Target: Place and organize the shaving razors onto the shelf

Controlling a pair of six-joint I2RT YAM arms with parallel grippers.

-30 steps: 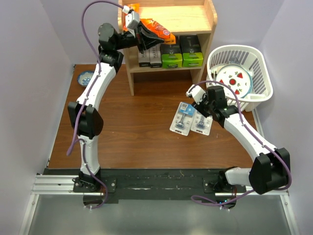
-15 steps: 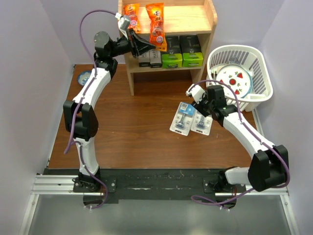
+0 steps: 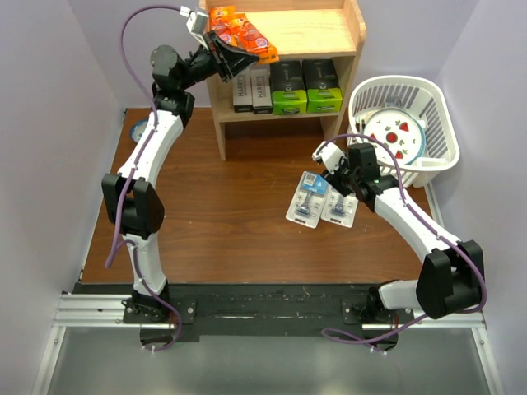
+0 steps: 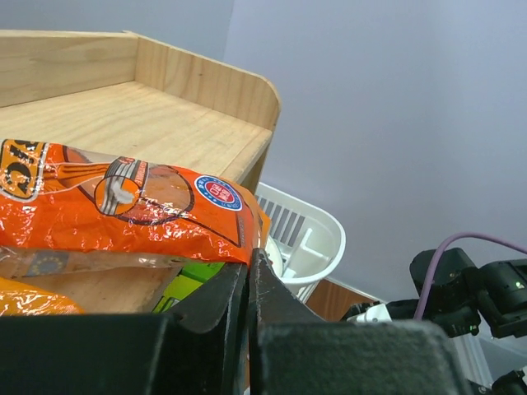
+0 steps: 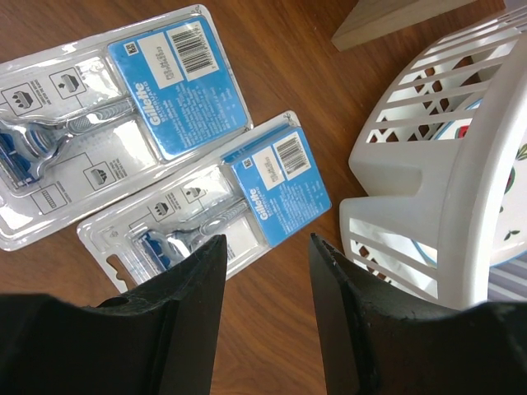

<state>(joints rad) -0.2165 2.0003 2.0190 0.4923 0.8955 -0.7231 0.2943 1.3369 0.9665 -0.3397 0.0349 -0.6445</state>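
Up on the shelf (image 3: 317, 33), at the left of its top board, the left gripper (image 4: 249, 262) is closed tight. Its tips meet the edge of an orange packet (image 4: 123, 206) lying there, and I cannot tell whether any film is nipped between them. On the lower board two Harry's boxes (image 3: 251, 86) and two black boxes (image 3: 306, 86) already stand side by side.

Further right, on the table in front of the shelf, two blister cards lie flat and face up, touching along one edge: the left card (image 5: 123, 115) and the right card (image 5: 239, 193). The right gripper (image 5: 265, 317) hovers over the right card, about half open and holding nothing. The basket (image 5: 428, 164) is just beside it.

The cards look light and slick, with thin clear shells that would flex rather than break. Lying flush on the wood, they give no lip to get under. The best hold is probably across the narrow width at the blue header, where the card is stiffest, with one finger slipped into the seam between the cards. A pinch on the bubble could slide off.
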